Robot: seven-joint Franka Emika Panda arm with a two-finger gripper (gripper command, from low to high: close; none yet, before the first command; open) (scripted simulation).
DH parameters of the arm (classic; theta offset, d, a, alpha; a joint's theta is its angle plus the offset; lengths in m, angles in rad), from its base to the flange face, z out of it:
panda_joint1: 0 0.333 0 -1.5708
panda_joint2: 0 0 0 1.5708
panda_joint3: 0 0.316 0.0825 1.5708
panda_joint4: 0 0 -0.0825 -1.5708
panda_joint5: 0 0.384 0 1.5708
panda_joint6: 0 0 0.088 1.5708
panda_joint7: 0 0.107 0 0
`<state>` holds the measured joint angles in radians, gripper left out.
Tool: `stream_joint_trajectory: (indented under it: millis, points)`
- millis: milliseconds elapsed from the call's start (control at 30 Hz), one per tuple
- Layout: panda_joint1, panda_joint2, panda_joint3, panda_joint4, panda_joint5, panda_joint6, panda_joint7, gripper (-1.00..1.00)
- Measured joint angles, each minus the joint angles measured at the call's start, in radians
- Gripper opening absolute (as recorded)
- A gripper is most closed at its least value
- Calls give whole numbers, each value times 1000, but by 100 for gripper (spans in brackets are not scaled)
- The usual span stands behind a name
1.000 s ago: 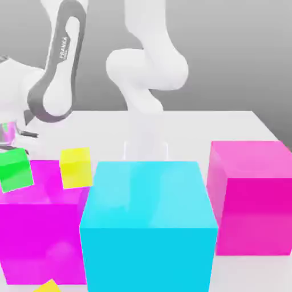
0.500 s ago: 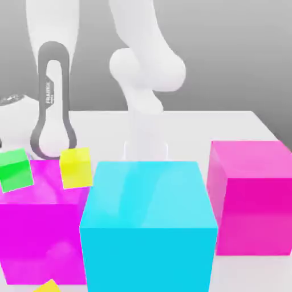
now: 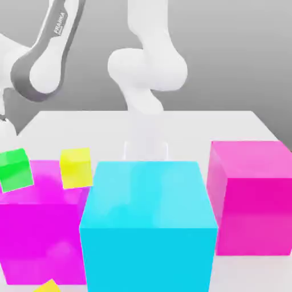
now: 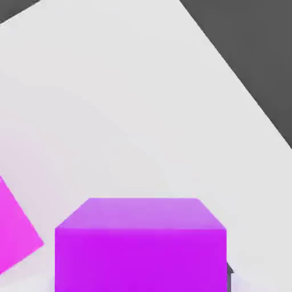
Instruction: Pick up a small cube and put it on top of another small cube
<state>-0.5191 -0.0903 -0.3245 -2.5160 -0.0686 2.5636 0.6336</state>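
The hand is closed on a small purple cube, its faces squared to the grip, presumably so that it can be set down flat. The cube sits right at the hand, apparently raised above the counter, which would let it clear the other blocks. A magenta block lies off to one side of the hand. Nearer the exterior camera than the hand are a green cube and a yellow cube; which one should support the purple cube is unclear. Stacking remains to be done, and a tilted release could topple it.
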Motion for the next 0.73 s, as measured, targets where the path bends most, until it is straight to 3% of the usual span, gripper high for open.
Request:
stream_joint_trajectory:
  millis: [467, 600, 633, 733]
  points:
    - [107, -139, 177, 283, 33, -529, 364, -100]
    - [114, -95, 184, 215, 45, -444, 361, -100]
    - [114, -82, 183, 194, 47, -411, 359, 100]
    - [114, -82, 183, 194, 47, -411, 359, 100]
